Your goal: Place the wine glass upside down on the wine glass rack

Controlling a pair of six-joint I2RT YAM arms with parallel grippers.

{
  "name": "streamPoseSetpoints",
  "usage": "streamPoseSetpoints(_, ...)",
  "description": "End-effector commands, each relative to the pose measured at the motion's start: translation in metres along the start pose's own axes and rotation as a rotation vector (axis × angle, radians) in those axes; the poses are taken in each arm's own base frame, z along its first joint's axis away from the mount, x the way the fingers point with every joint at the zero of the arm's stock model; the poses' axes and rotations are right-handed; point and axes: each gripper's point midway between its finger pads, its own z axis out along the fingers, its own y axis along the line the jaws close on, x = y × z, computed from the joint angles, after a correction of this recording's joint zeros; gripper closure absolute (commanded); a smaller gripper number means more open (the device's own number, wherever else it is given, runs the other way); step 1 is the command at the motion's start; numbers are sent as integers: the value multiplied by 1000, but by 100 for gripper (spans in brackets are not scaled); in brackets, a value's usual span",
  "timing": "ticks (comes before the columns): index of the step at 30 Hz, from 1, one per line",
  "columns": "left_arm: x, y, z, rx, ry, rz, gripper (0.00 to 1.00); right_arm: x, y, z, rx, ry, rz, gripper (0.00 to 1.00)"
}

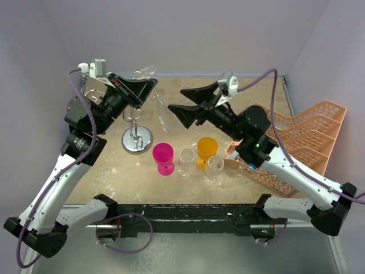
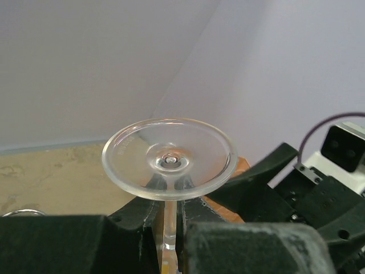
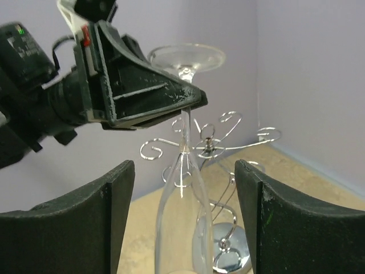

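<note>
I'm pinching the clear, foot-up wine glass (image 2: 170,158) by its stem with the left gripper (image 2: 170,212); right gripper (image 1: 183,101) is gaping.

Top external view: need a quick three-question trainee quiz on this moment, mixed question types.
1. True or false: the left claw grips the wine glass by its stem, foot uppermost.
2. Pick one. The right claw is: A) shut on the chrome rack; B) open; C) holding a pink glass.
3. How many coloured glasses stand on the table?

Key: 1 true. 2 B. 3 two: the pink glass and the orange glass.
</note>
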Motion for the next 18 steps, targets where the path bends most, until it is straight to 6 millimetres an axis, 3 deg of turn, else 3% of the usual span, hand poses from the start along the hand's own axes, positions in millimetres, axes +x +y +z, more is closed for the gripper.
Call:
streamPoseSetpoints(1, -7, -40, -11, 192, 33, 105, 100, 19, 18, 12, -127, 101, -28, 29)
streamPoseSetpoints(9, 2, -41, -21, 218, 66, 173, 100, 26, 30, 24, -199, 128, 20, 40)
streamPoseSetpoints(18, 13, -46, -28, 274, 106, 199, 100, 31, 24, 40, -177, 125, 48, 45)
